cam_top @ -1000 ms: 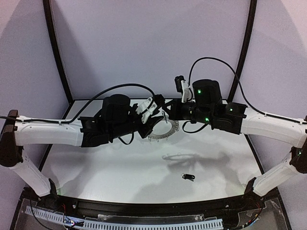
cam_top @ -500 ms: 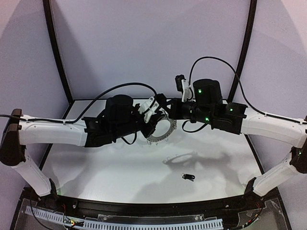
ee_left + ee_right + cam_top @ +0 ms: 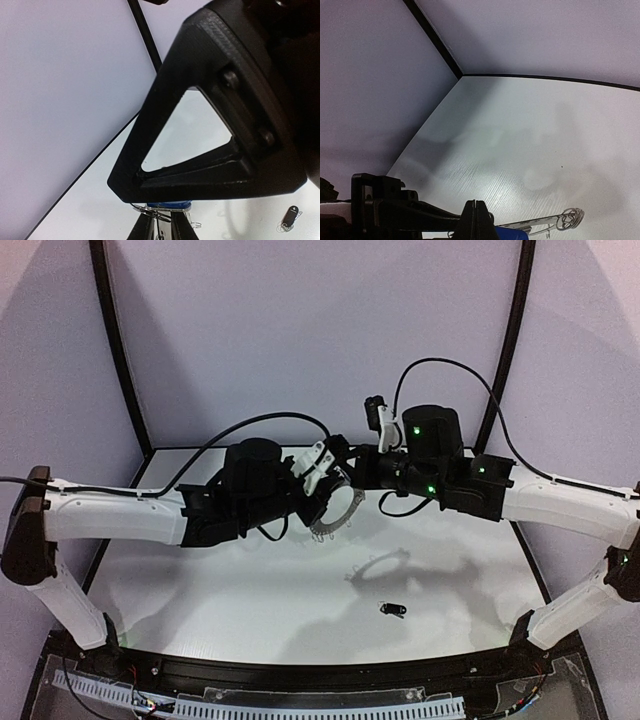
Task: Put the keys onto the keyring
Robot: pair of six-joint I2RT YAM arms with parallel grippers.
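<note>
Both grippers meet in the air over the back of the table. My right gripper [image 3: 345,472] [image 3: 476,212] is shut on the blue key [image 3: 512,234] [image 3: 167,204], whose head pokes out beside its fingers. The silver keyring [image 3: 345,520] hangs just below, seen edge-on [image 3: 540,221] in the right wrist view. My left gripper [image 3: 322,490] [image 3: 161,227] has closed to a narrow slit with one of the ring's wire loops [image 3: 149,212] in it. The black key [image 3: 391,610] [image 3: 290,216] lies on the white table [image 3: 200,580].
The right gripper's big black finger [image 3: 200,165] fills most of the left wrist view. Black posts and pale walls bound the table at the back and sides. The black key sits near the front edge, right of centre.
The left arm has crept right toward the right gripper, and its fingers have narrowed. The ring and its shadow have shifted slightly right. The right arm and black key have not moved.
</note>
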